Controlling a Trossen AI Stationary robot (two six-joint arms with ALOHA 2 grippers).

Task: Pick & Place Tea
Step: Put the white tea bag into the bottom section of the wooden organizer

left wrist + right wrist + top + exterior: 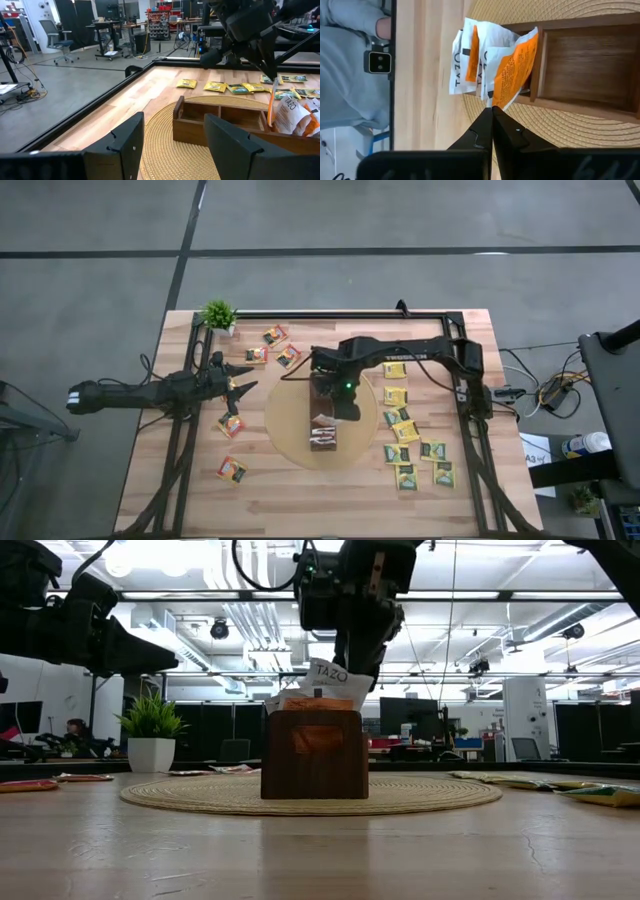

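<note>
two grippers: right gripper (pixel 492 111) pinches an orange tea sachet (pixel 510 70) over the wooden box (pixel 580 65); left gripper (pixel 172 145) hangs spread.

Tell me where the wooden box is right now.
In the high view the wooden box stands on the round woven mat at the table's middle, directly under the right gripper, with yellow sachets lying to its right.

Orange-and-white tea sachets (pixel 495 65) upright in box end compartment, yellow sachets (pixel 405 435) and orange sachets (pixel 272 346) flat on table
</note>
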